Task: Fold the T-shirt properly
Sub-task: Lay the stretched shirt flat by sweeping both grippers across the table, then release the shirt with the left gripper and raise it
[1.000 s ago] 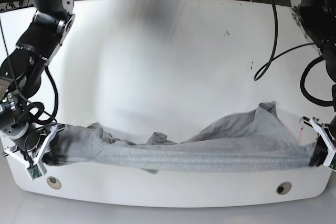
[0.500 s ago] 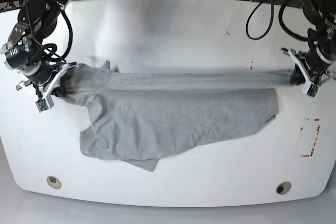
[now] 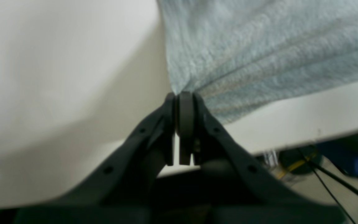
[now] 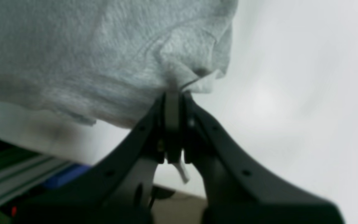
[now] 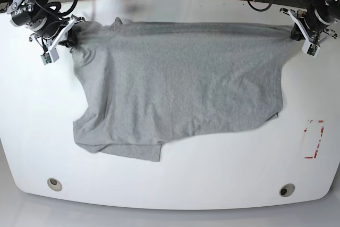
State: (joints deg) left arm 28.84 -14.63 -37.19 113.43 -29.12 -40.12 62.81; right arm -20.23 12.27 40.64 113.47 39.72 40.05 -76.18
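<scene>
T-shirt [image 5: 180, 83]: pulled toward the top of the frame since a moment ago, now mostly spread on the table [image 5: 228, 174], so looks like flattening before folding
Left end effector [image 3: 183, 96]: upper right, clamped on cloth
Right end effector [image 4: 177, 95]: upper left, same grip, both angled down

One T-shirt [image 5: 180, 81] lies on one white worktop [image 5: 223, 174]. There are two tools, the left one [image 5: 298, 34] and the right one [image 5: 70, 41], one to each arm, so two arms as well. Two round fittings [image 5: 54, 184] sit in the worktop, one toward each side. One set of red marks [image 5: 320, 136] shows on the right. The cables at the far side are too tangled to count.
</scene>
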